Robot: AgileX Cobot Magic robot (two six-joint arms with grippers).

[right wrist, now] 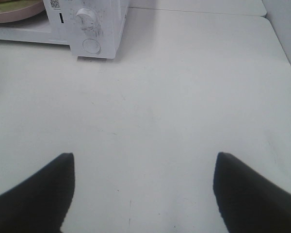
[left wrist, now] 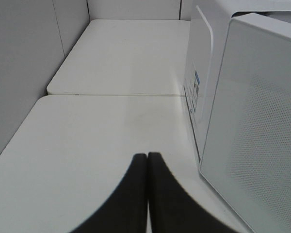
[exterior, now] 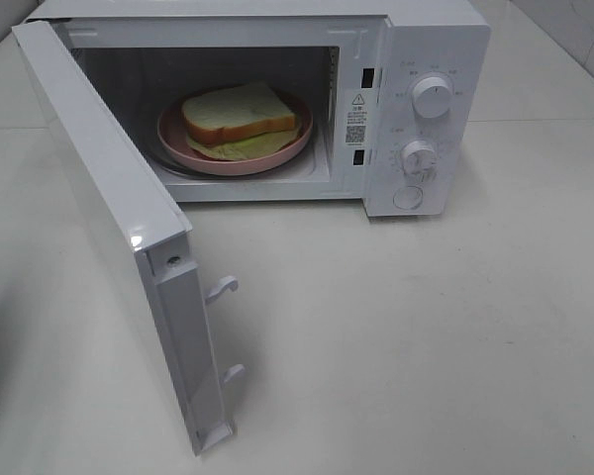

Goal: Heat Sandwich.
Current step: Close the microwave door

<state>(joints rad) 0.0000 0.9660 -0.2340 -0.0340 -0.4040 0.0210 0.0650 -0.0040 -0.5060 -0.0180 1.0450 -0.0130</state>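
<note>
The sandwich [exterior: 238, 117], a white bread slice over pale green filling, lies on a round pink plate [exterior: 178, 148] inside the open microwave [exterior: 436, 59]. Neither gripper shows in the exterior high view. In the left wrist view my left gripper [left wrist: 148, 156] is shut and empty, its dark fingers pressed together over the table beside the outer face of the door [left wrist: 262, 121]. My right gripper [right wrist: 144, 156] is open with nothing between its fingers, low over the bare table, well in front of the microwave [right wrist: 104, 29]. The plate's rim [right wrist: 14, 13] shows at that view's corner.
The microwave door [exterior: 99, 188] stands swung wide to the left, its two latch hooks [exterior: 223, 289] sticking out at the free edge. Two knobs [exterior: 433, 97] and a round button [exterior: 408, 197] sit on the right panel. A grey wall [left wrist: 19, 73] borders the table's left side.
</note>
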